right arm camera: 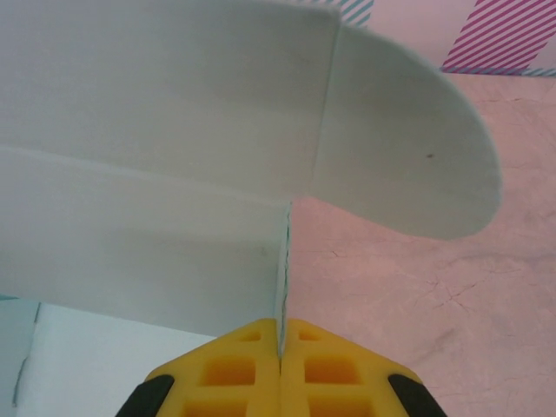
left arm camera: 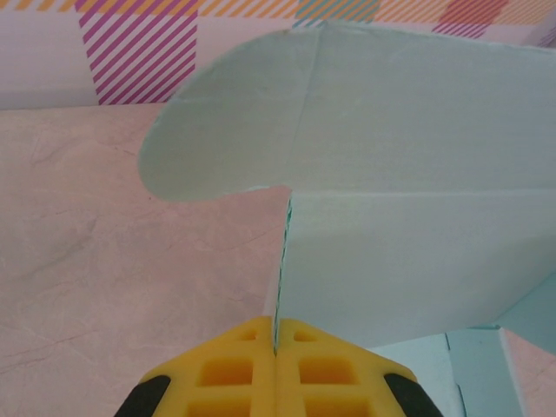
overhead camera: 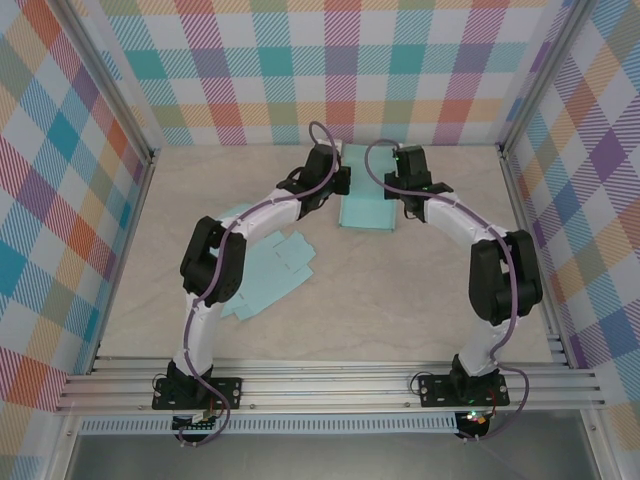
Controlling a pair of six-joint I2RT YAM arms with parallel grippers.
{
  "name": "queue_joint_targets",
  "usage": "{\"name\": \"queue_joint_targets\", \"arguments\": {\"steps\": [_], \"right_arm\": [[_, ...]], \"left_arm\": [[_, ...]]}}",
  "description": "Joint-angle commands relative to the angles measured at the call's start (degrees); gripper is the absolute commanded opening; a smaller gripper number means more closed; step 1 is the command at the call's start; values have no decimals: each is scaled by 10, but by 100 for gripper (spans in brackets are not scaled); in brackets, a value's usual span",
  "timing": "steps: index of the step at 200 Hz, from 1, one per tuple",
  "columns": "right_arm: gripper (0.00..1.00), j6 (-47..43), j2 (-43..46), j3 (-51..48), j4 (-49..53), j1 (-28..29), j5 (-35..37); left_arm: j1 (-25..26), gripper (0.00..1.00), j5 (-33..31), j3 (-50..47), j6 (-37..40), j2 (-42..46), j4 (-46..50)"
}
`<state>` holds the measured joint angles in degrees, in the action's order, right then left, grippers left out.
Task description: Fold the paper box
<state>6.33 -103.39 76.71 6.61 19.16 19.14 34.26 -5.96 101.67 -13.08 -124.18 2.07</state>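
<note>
The pale teal paper box (overhead camera: 366, 203) lies at the back middle of the table, between the two arms. My left gripper (overhead camera: 341, 181) is at its left side and my right gripper (overhead camera: 404, 190) at its right side. In the left wrist view the yellow fingers (left arm camera: 234, 369) are shut on the thin edge of an upright box panel (left arm camera: 408, 261), with a rounded flap (left arm camera: 234, 130) above it. My right gripper (right arm camera: 282, 340) is likewise shut on the edge of a box panel (right arm camera: 139, 252), and a rounded flap (right arm camera: 408, 165) juts out to the right.
Flat teal paper blanks (overhead camera: 272, 266) lie on the marble-look table (overhead camera: 400, 300) under the left arm. Checked walls close in the back and sides. An aluminium rail (overhead camera: 330, 385) runs along the near edge by the arm bases.
</note>
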Motion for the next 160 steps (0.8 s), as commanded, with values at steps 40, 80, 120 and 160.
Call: {"name": "queue_joint_targets", "arguments": {"steps": [40,80,120,160], "right_arm": [[0,15,24,-81,-120,43,22],[0,46,54,-125,-143,57,22],[7,87,86,-174,-148,60,1],[12,131,100,-197,-145,65,-26]], "left_arm": [[29,0,-27,-100,-57,24,-125],[43,0,-38,-139,-63,33,-161],[53,0,-50,-199,-57,64,-209],[68,0,-70,-262,-29,84,-262]]}}
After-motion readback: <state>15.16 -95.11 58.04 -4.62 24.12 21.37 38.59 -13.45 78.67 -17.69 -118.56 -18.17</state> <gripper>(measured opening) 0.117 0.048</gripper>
